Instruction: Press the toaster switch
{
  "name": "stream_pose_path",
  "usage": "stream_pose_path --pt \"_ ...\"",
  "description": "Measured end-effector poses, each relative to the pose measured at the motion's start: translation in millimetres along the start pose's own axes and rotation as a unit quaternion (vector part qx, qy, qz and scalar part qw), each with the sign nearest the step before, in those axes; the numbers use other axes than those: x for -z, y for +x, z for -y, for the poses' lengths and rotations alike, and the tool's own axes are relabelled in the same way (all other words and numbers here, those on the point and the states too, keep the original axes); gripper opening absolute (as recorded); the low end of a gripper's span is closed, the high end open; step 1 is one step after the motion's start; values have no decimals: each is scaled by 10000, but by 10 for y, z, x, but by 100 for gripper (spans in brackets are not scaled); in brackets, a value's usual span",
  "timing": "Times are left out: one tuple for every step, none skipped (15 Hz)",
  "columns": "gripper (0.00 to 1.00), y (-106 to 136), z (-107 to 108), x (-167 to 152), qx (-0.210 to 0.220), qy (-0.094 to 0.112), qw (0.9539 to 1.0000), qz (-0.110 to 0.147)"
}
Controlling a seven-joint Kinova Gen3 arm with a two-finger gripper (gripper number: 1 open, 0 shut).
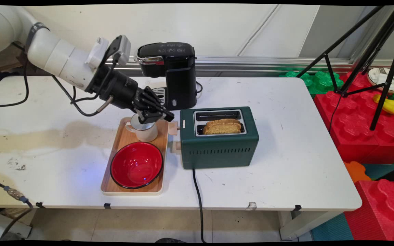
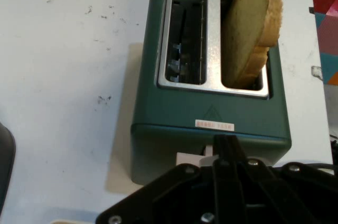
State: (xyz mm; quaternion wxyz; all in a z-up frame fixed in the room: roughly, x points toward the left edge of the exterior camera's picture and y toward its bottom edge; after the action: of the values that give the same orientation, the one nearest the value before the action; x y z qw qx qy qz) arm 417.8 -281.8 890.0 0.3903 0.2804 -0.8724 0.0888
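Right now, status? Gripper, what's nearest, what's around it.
Gripper shut, empty, at the toaster's lever end, above a mug. Bread up in one slot. Bowl and mug on tray; coffee maker behind.

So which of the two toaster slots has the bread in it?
The slot on the table's near side of the green toaster holds the bread slice; the slot towards the wall is empty. In the hand view it is the right-hand slot.

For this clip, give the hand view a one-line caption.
Gripper shut, facing green toaster with bread slice in one slot.
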Motion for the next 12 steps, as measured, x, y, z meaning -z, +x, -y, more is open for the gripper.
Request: stream_pose_path --pt "0 -7 2 -21 20 4 10000 19" --pt "0 -16 5 -46 45 7 10000 37" --pt "0 -28 5 -69 77 10 10000 55" --pt "0 -45 0 -112 122 1 9999 81" --pt "0 -57 -3 -141 150 -5 9998 97" --pt "0 -67 -7 -166 172 -10 9998 110" --pt "0 -80 -10 -195 195 -12 9997 125" --pt "0 -94 -14 -226 219 -11 9997 144" --pt "0 -107 -17 -252 238 -11 9996 162" --pt "0 -123 -21 -283 259 -13 9995 187" --pt "0 -141 -24 -312 278 -14 9994 212" --pt "0 -157 -26 -336 292 -14 9993 233"
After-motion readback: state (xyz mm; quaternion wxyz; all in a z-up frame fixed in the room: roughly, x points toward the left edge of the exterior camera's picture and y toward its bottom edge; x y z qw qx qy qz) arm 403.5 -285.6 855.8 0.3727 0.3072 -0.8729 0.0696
